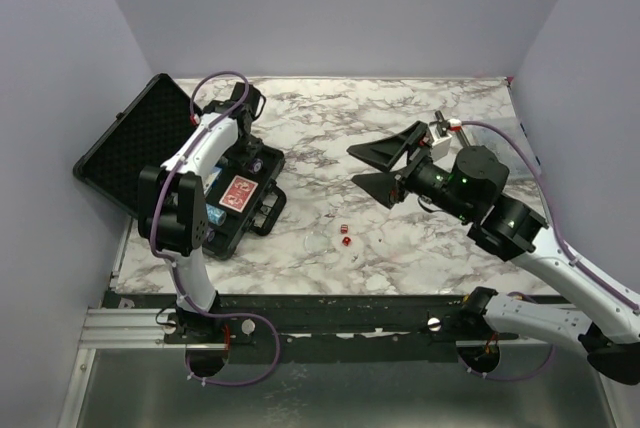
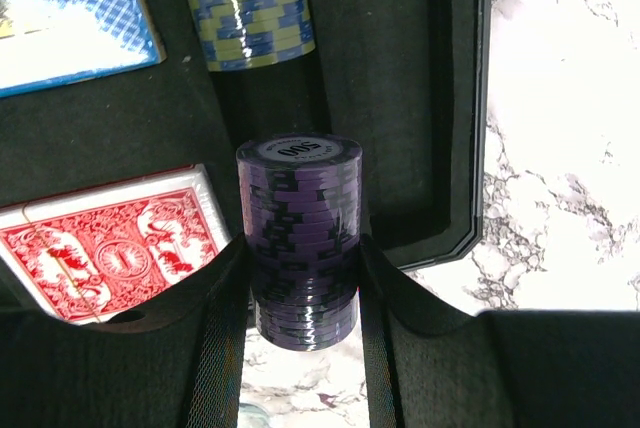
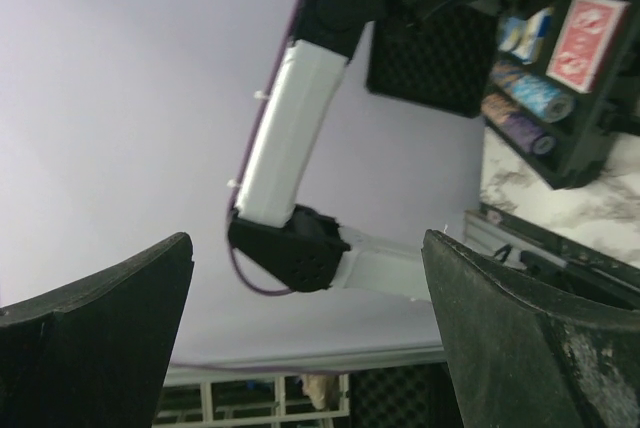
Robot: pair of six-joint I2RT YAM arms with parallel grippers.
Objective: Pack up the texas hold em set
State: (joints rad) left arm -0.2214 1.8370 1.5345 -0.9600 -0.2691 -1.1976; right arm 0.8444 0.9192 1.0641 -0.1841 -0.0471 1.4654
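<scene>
My left gripper (image 2: 302, 293) grips a purple chip stack (image 2: 300, 213) at the edge of the open black case (image 1: 125, 148) on the table's (image 1: 420, 248) left side. My right gripper (image 1: 385, 163) hangs spread wide and empty, with two red dice (image 1: 347, 241) loose on the marble nearby.

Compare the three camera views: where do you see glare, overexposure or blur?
Left wrist view: highlights glint on the glossy purple poker chip stack, and the white marble table is washed out; right wrist view: the red card deck looks soft; top view: evenly lit, sharp.
</scene>
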